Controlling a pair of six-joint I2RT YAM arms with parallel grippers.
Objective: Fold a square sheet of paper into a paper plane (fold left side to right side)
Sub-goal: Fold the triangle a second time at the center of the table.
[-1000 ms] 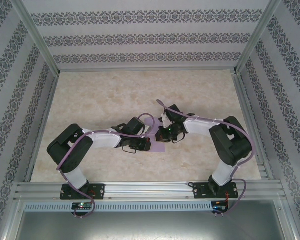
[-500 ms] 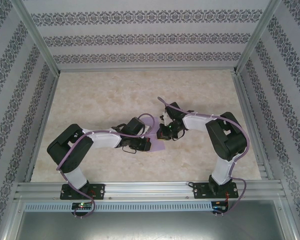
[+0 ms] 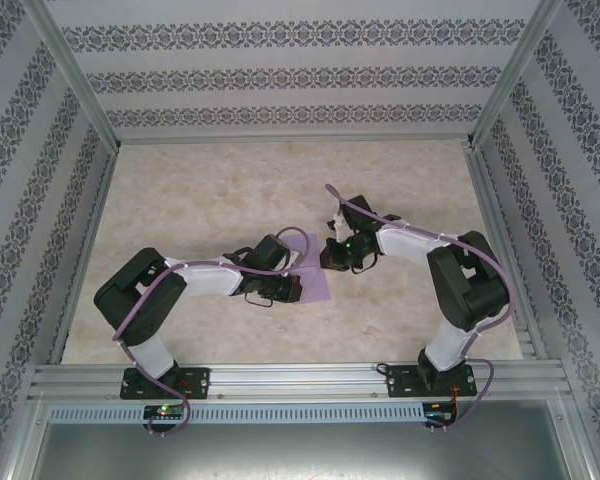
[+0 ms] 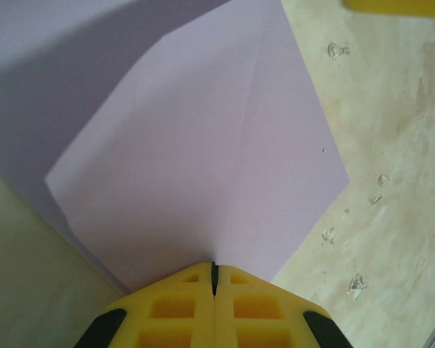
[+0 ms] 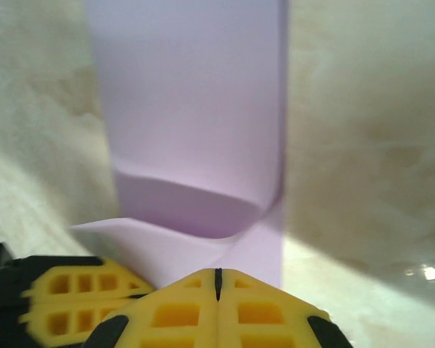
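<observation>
The square sheet of paper [image 4: 203,167] lies on the table [image 4: 391,145], in the middle, between the 2 arms. It is lilac and thin, and it is not flat. In the left wrist view 1 layer lies over another, with a faint crease down the top layer. In the right wrist view part of the sheet curls up and over in a soft bend.

The left gripper [image 4: 214,270] has its 2 yellow fingers [image 4: 174,312] pressed tight together. A corner of the sheet runs right into the tips, so it looks like it pinches the paper there, low at the table. The right gripper [image 5: 217,277] is shut tight too. Its tips are clear of the paper, and it holds nothing.

I think the step in hand is a fold: 1 side of the sheet goes over onto the other side. The bend is round, not pressed flat, so the fold is not done.

Next, the right gripper needs to go back over the paper and press the fold with its shut tips, while the left one holds the sheet so it does not slide. The bend needs a firm press to make a sharp crease. A hard tug could rip the thin paper.
</observation>
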